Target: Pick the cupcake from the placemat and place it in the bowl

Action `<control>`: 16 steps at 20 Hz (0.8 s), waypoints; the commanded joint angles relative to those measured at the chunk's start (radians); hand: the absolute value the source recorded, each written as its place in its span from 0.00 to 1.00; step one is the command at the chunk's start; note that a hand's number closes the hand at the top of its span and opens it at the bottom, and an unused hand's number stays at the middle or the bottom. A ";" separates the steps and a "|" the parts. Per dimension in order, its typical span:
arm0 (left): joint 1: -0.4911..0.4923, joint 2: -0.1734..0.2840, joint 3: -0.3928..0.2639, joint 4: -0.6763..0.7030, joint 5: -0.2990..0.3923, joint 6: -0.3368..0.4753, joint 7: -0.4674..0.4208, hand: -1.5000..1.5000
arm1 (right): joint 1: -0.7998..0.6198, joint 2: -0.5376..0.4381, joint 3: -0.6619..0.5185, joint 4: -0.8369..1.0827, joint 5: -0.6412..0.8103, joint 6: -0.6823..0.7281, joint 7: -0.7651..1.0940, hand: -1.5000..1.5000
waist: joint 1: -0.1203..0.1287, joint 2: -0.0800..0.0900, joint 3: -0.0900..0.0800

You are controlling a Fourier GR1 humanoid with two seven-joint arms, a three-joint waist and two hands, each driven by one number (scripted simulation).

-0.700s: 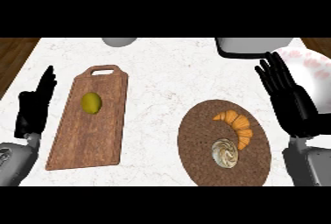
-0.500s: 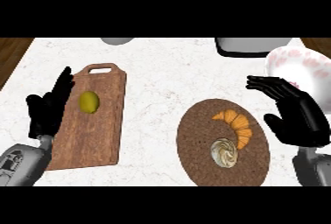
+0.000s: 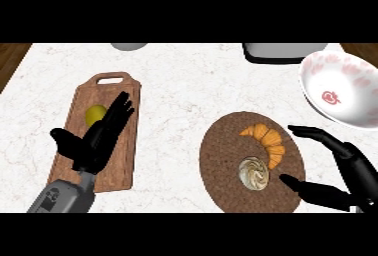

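Right hand point(image 3: 345, 172) has dropped lower since 0.5 s ago, fingers and thumb spread apart, to the right of the swirled cream cupcake point(image 3: 253, 172) without touching. Cupcake sits upright on round brown woven placemat point(image 3: 221, 165). White pink-patterned bowl point(image 3: 347, 90) beyond.

White marbled bench point(image 3: 184, 75); brown woven placemat point(image 3: 221, 150); cream swirled cupcake point(image 3: 255, 172); white bowl point(image 3: 347, 95) with pink motifs; golden croissant point(image 3: 267, 140).

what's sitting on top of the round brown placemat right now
A cupcake and a croissant lie on the placemat. The right hand covers its right edge, hiding that part.
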 commanded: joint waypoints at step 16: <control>0.058 -0.057 -0.071 -0.101 -0.047 0.004 0.027 0.50 | 0.086 -0.158 0.321 -0.543 0.611 0.308 0.817 0.00 | 0.039 0.006 -0.003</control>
